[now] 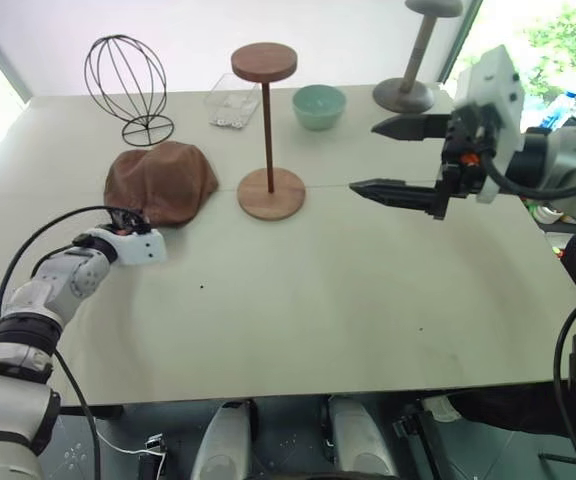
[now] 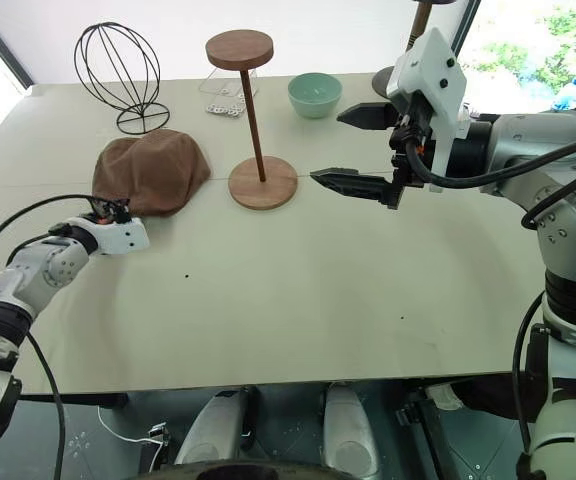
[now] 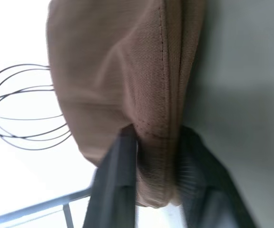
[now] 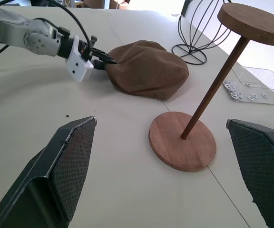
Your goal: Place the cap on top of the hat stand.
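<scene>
The soft brown suede-like cap lay on the pale desk just beside the reddish-brown wooden hat stand. The left tool had pinched only its near edge; the right tool hung wide and empty. Lifted so, the floppy cap could slip free or sag and topple the thin stand.

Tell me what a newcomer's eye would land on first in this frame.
Probably the brown cap lying on the table, its near edge pinched by the shut left gripper. Next, the wooden hat stand just right of the cap, its disc top bare. The right gripper hovers wide open to the right of the stand, above the table.
</scene>
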